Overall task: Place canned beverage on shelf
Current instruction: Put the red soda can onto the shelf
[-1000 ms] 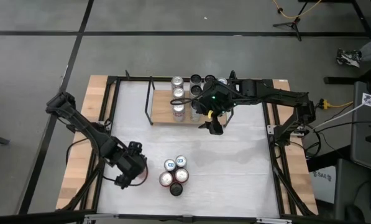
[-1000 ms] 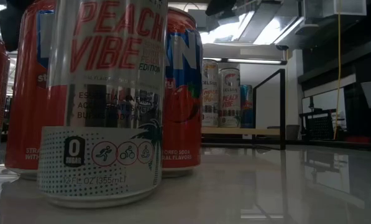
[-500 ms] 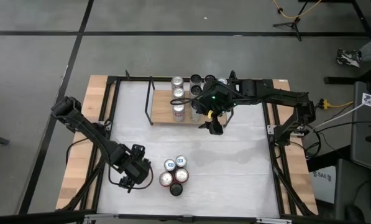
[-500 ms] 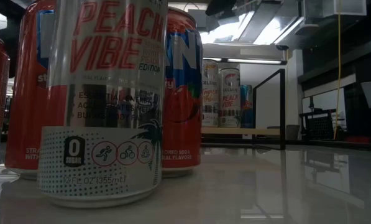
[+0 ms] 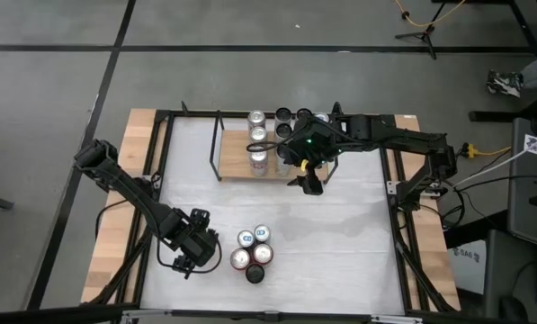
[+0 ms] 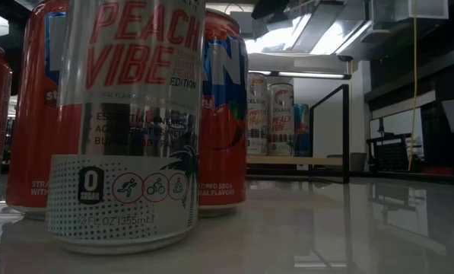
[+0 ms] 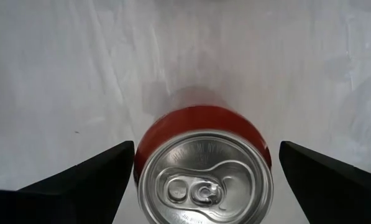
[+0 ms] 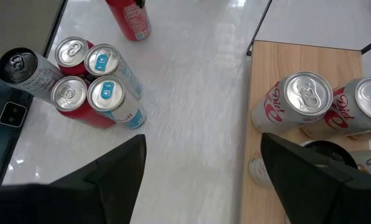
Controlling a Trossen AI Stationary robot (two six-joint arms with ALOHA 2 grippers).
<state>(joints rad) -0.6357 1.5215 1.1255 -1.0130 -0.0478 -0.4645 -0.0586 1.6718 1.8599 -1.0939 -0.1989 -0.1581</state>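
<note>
Left gripper (image 5: 199, 243): low over the near part of the table, just left of the loose can cluster; jaws spread as wide as they go, holding nothing.
Target can (image 7: 204, 168): a red can, upright on the white table (image 5: 340, 243), its silver lid and pull tab facing up in the left wrist view; it stands between the two dark fingers (image 7: 79, 177) with clear gaps on either side, not touched.
Key relation: the can lies straight ahead of and between the open left jaws; its long axis is vertical, the jaws flank it across its width. A judgement: a plain squeeze on the can wall looks like the next move, once the fingers are low enough on the body.
Can cluster (image 5: 254, 252): five upright cans near the table's front edge, red, silver-blue and one dark-topped, packed touching. None of these is the one in the left wrist view.
Nearer arm: the left, by far; the right arm is well apart from the cluster.
Right gripper (image 5: 306, 178): hovers at the near edge of the shelf, jaws parted wide, empty.
Shelf (image 5: 234, 166): light-wood board at the far middle of the table, black rod uprights at its ends; several cans stand upright across most of it, only the left end bare.
Risk, as judgement: the can stands clear of the cluster, so a finger is unlikely to nudge a neighbour.
</note>
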